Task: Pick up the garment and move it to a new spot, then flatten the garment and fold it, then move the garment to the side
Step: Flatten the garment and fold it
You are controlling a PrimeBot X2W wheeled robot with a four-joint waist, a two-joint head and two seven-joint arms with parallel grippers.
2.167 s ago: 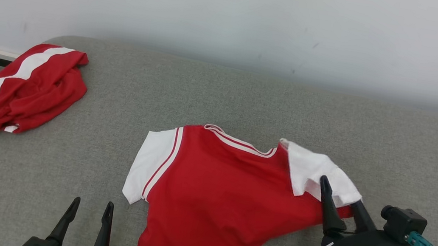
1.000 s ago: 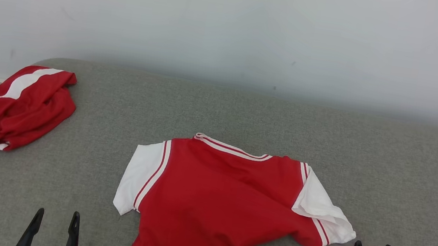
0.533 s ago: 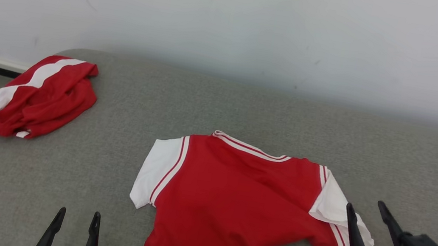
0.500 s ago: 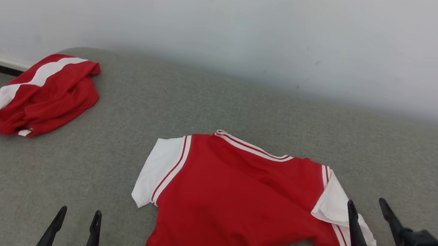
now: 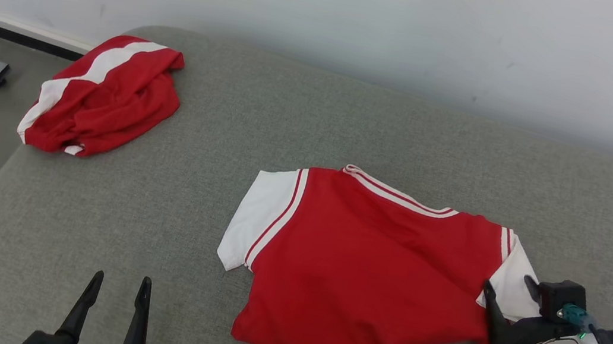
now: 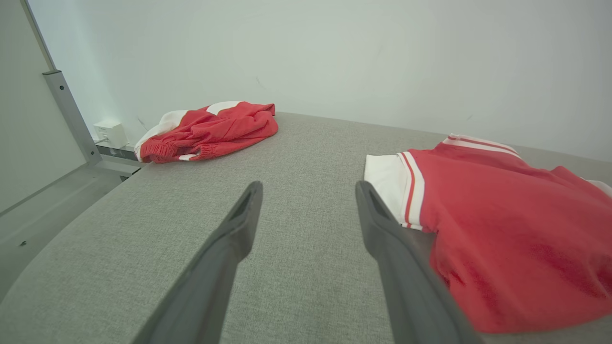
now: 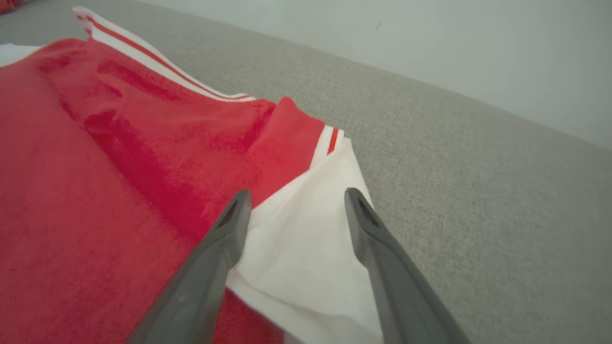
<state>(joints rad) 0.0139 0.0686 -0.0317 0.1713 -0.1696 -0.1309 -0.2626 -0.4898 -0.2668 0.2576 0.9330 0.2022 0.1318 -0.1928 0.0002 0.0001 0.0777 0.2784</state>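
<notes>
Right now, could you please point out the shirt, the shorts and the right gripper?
shirt [image 5: 364, 276], head view, middle of its red body.
shorts [image 5: 112, 100], head view, red fabric near the middle.
right gripper [image 7: 296, 192], right wrist view, midway between its fingertips.

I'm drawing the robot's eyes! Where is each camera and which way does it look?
Head view: on the head, looking down at the grey table, red shirt and crumpled garment; left fingers and right fingers show.
Left wrist view: on the left wrist, looking along its fingers across the table towards the wall.
Right wrist view: on the right wrist, looking along its fingers at the shirt's white sleeve.
All three share the shirt.
</notes>
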